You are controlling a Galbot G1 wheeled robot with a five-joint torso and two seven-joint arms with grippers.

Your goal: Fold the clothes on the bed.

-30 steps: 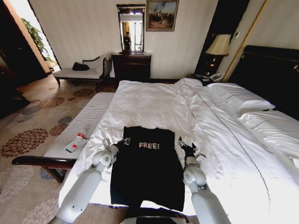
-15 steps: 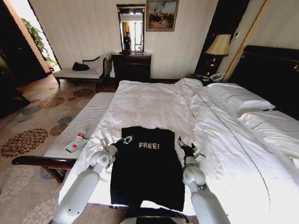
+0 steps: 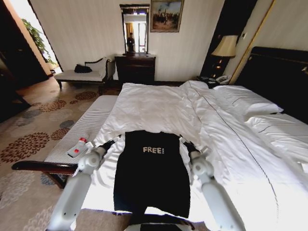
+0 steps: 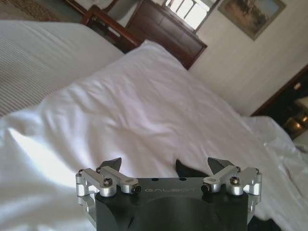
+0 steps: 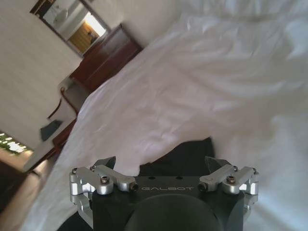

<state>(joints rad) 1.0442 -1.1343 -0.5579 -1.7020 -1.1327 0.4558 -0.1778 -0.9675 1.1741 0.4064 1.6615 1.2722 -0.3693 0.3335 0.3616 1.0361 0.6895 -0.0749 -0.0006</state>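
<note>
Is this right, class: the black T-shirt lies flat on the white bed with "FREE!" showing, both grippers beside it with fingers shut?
One detail is wrong. The T-shirt does lie on the bed with its lettering showing, the left gripper and right gripper beside it. But both wrist views show the fingers spread open, not shut, holding nothing.

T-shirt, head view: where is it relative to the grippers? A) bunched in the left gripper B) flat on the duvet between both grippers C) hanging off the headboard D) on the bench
B: the black T-shirt lies flat on the white duvet, left gripper and right gripper at its shoulders.
</note>
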